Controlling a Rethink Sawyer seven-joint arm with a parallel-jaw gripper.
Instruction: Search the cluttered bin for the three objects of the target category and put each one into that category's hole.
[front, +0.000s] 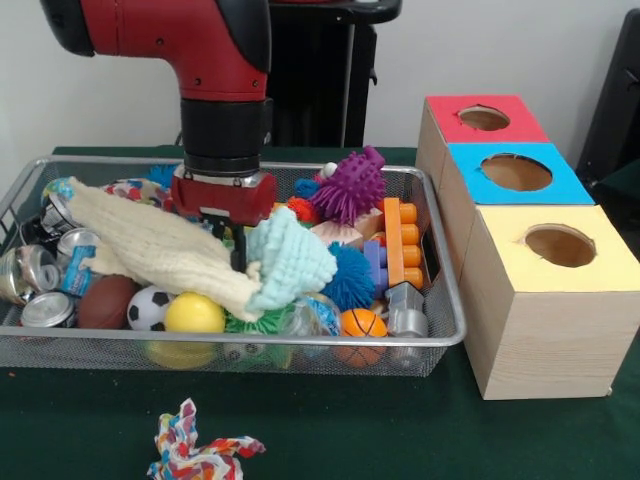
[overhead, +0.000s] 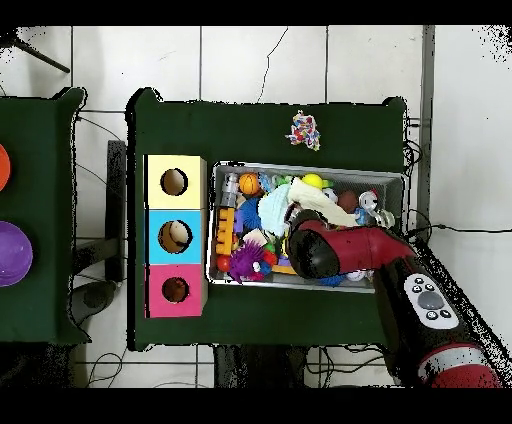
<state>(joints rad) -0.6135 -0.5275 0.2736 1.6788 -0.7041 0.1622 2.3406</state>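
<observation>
**Wire bin of toys with arm lowered into it; three wooden boxes alongside**

Item 1. The wide shallow silver wire-mesh bin stands on the dark green tablecloth, filled with clutter. In the front view it holds a cream knitted cloth draped across the middle, a pale mint ribbed cloth, a yellow ball, a small black-and-white football, a brown toy rugby ball, a small orange basketball, a purple spiky rubber toy, a blue spiky ball, an orange studded building block and several silver drink cans at the left end.

Item 2. The red and black arm's gripper reaches down into the centre of the bin, among the two cloths. Its fingers are buried in the clutter, so whether they are spread or closed cannot be told.

Item 3. Three pale wooden boxes stand in a row just beside the bin's right end in the front view: yellow-topped box nearest the camera, blue-topped box in the middle, red-topped box farthest. The round hole in the red top lies well apart from the gripper, outside the bin.

Item 4. A multicoloured knotted rope toy lies on the cloth in front of the bin.
</observation>
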